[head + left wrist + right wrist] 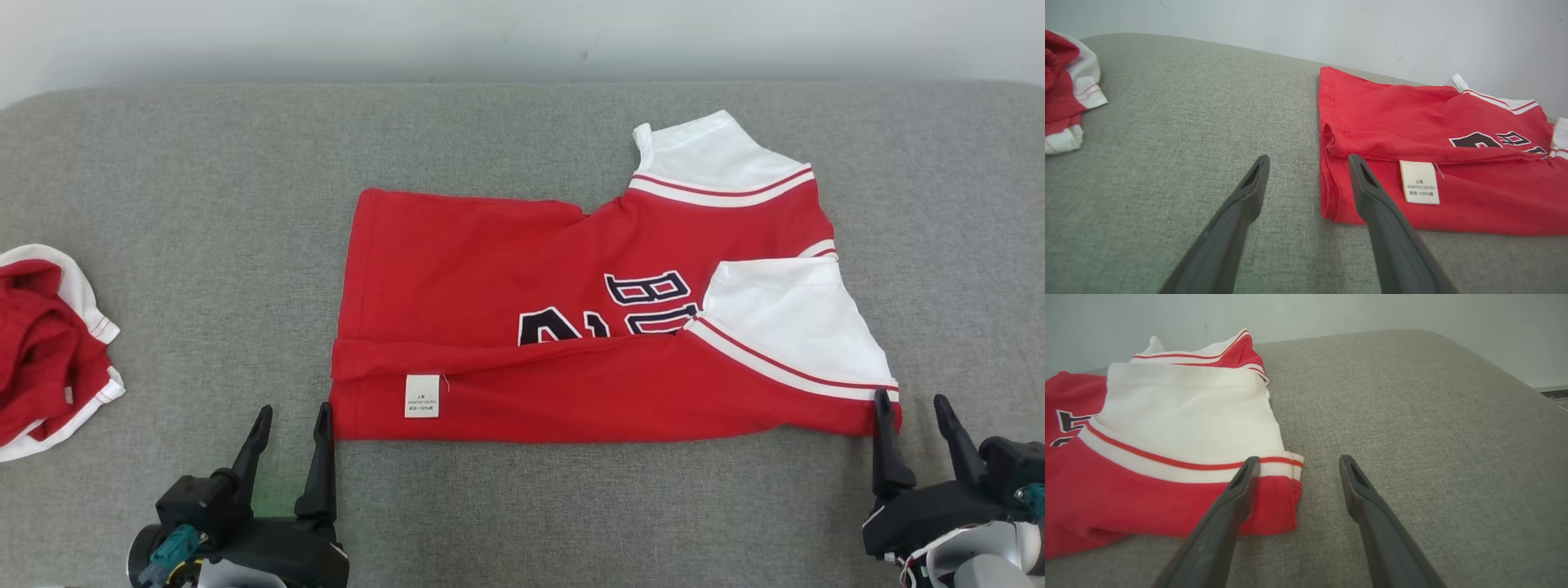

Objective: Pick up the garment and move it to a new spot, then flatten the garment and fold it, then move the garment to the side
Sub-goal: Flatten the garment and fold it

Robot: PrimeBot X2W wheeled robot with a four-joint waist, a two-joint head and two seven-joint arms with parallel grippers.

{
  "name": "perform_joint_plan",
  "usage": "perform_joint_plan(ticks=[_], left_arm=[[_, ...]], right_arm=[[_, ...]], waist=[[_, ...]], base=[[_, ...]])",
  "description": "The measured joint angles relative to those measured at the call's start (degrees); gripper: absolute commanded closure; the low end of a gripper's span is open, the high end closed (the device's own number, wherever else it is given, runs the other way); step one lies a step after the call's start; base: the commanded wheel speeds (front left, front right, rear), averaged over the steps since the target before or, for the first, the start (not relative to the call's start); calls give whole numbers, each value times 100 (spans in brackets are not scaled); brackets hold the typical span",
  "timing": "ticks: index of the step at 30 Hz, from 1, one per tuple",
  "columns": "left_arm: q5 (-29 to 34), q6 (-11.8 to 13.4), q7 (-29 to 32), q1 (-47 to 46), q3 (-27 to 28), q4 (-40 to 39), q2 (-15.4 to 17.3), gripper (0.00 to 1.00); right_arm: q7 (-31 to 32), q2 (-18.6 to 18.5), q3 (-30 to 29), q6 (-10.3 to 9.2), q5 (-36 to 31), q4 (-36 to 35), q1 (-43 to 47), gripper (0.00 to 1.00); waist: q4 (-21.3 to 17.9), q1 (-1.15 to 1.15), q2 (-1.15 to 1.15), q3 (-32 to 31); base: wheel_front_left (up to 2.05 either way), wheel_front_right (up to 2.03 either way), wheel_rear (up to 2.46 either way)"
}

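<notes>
Grey upholstered surface (522,506) against a pale wall. A red-and-white jersey (506,269) is laid mid-surface, its near strip folded over, with the care label (421,395) exposed near the left. The left gripper (295,408) is spread at the near left corner and the right gripper (911,398) at the near right corner; nothing is pinched. The fabric is judged light, soft and limp, with layers likely to slip. It is best pinched at both near corners, through both layers. A bunched red garment (41,343) is seen at the left edge.

Indoor spot, type unclear: grey fabric surface (522,139), plain pale wall (522,33).
</notes>
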Motion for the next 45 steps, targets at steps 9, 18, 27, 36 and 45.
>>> perform_joint_plan(ticks=[9, 18, 27, 36, 45], left_arm=[[16, -3, 0, 60, -157, -55, 1, 0], [14, -46, 0, 58, -316, -87, 1, 0], [-396, -303, 0, 25, -513, 23, 2, 0], [-517, -353, 0, -217, -578, 281, 1, 0], [-524, -399, -7, -413, -573, 498, 2, 53]], right_arm=[[-1, 67, -53, 0, 36, 330, -87, 0], [-23, 67, 89, 0, 116, 845, -253, 96], [-11, -37, 183, 2, 198, 732, -284, 100], [-11, -94, 320, 2, 214, 624, -316, 100], [-13, -89, 367, 2, 240, 503, -363, 100]], waist=[[119, 0, 0, -7], [248, 0, 0, 20], [192, 1, 0, 75], [75, 1, 0, 215], [-11, 1, 0, 365]], base=[[0, 0, 0], [0, 0, 0], [0, 0, 0], [0, 0, 0], [0, 0, 0]])
